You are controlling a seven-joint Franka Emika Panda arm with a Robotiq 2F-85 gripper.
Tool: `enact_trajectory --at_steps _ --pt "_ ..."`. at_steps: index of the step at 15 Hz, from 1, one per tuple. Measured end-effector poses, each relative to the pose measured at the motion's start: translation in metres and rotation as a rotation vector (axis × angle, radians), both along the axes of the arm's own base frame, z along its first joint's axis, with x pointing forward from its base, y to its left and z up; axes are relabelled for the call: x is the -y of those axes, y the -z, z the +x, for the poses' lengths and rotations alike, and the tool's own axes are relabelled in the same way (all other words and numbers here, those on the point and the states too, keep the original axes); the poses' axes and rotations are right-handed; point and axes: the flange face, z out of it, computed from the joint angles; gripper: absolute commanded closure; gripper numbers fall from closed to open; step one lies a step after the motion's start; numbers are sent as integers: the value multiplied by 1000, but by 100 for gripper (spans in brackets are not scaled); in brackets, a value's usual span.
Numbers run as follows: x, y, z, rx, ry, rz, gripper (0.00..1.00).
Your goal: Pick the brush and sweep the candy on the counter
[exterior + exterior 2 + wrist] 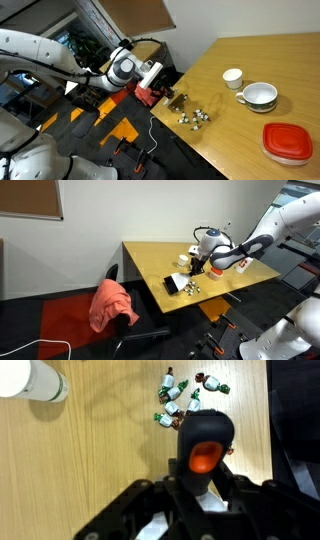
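In the wrist view my gripper [200,492] is shut on the brush [207,442]. Its dark body with an orange spot sticks forward from between the jaws, and a white part sits lower in the grip. The candy [181,398], a small cluster of whitish, green and dark wrapped pieces, lies on the counter [100,455] just beyond the brush tip. In an exterior view the gripper [152,78] hangs over the counter's near edge, the brush end [173,100] is low by the wood, and the candy [195,115] lies slightly further in.
A white cup [232,77] [30,380], a white bowl-like mug [260,95] and a red lidded container [288,142] stand further along the counter. A chair draped with orange cloth [112,305] stands beside the counter edge [150,285].
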Motion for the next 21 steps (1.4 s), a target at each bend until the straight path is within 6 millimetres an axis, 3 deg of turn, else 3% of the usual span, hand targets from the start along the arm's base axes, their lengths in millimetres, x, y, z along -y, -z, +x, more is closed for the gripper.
enact_trajectory --at_steps 11,21 --pt "12 25 10 -36 -35 -37 87" --pt "43 45 -7 -86 1 -62 87"
